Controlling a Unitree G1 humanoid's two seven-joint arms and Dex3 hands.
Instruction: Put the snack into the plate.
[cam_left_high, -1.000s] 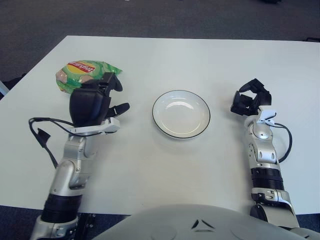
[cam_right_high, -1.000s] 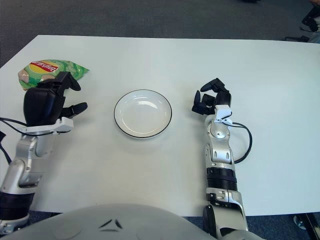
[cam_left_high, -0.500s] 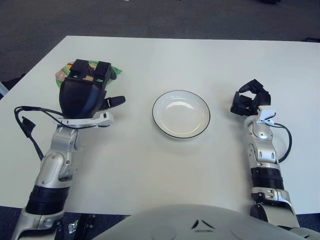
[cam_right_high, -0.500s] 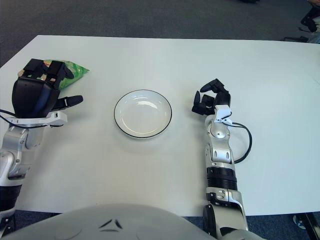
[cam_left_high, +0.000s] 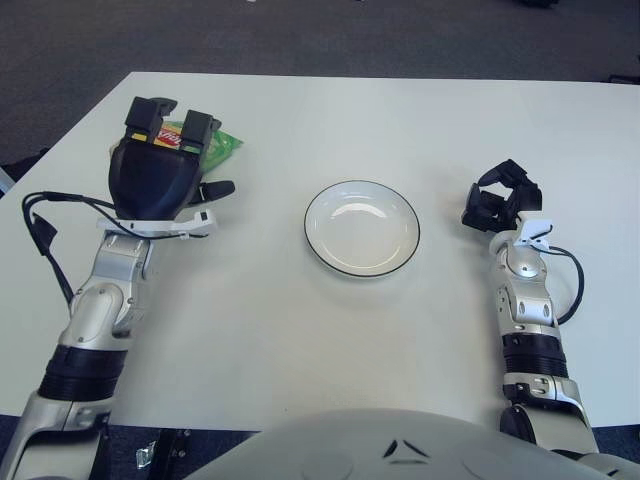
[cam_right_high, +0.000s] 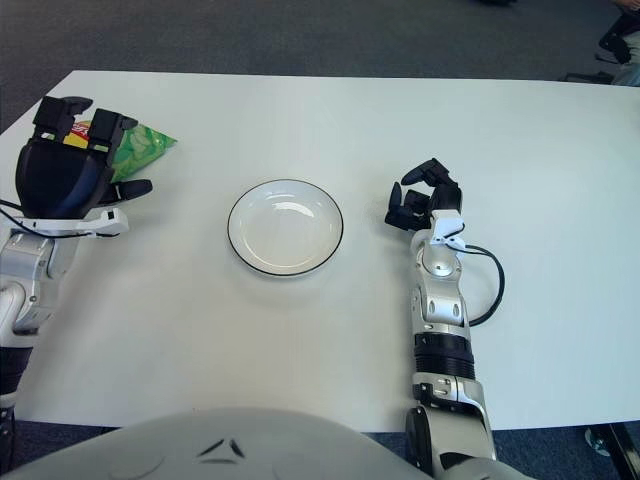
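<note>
What changed: a second ago the left hand (cam_left_high: 155, 170) was beside the snack bag (cam_left_high: 215, 143); now it is right over it, hiding most of it
What that means: I think the hand is about to grab the bag, so the job is only starting
Left fingers: they point forward over the bag; they do not squeeze it yet
Snack: one green bag, on the worktop (cam_left_high: 400, 330) at the far left, well apart from the plate
Plate: one white plate (cam_left_high: 362, 228), in the middle, nothing in it
Right hand: the right hand (cam_left_high: 500, 198) shows to the right of the plate, fingers curled, holding nothing
</note>
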